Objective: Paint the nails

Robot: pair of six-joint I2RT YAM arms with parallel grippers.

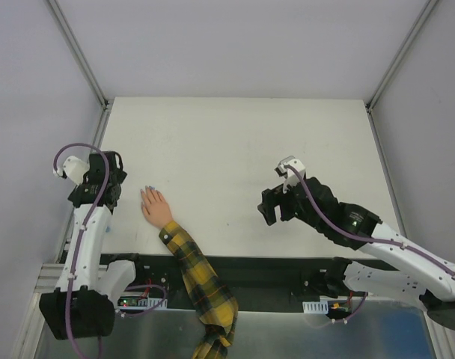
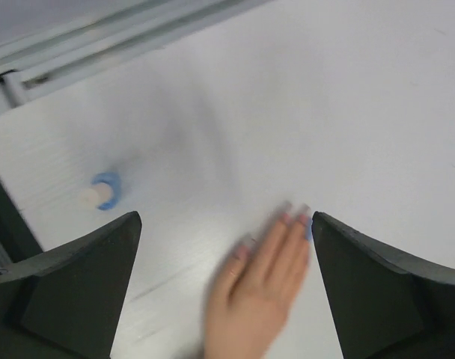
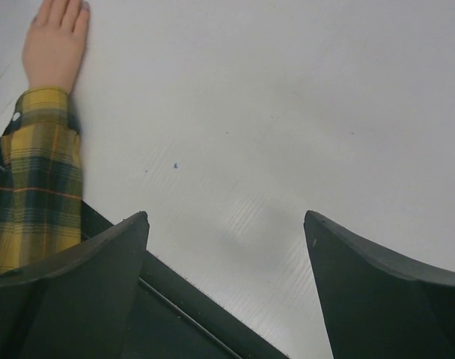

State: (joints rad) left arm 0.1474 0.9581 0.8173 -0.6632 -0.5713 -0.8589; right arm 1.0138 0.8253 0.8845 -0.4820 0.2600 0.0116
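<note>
Jaws wide open, empty on left gripper (image 2: 224,224) and right gripper (image 3: 226,217); peach hand (image 1: 156,209) in yellow-and-black plaid sleeve (image 1: 190,258) flat at white table's (image 1: 235,134) 8 o'clock, tiny nails (image 1: 148,190) partly light blue, so probably mid-painting, next needs an applicator gripped.

White bench (image 1: 242,149), matt, ringed by metal rails at the left and right. Flat on it near the left front: peach hand (image 1: 156,207), palm down, fingers together and pointing toward the far side. At the tips, nails (image 1: 148,188), some tinted light blue. Behind the wrist, plaid sleeve (image 1: 184,247), cuff resting at the front edge and trailing off over it. Left of the fingers, apart from them, blue ring (image 2: 105,190) around something pale, too blurred to tell more
</note>
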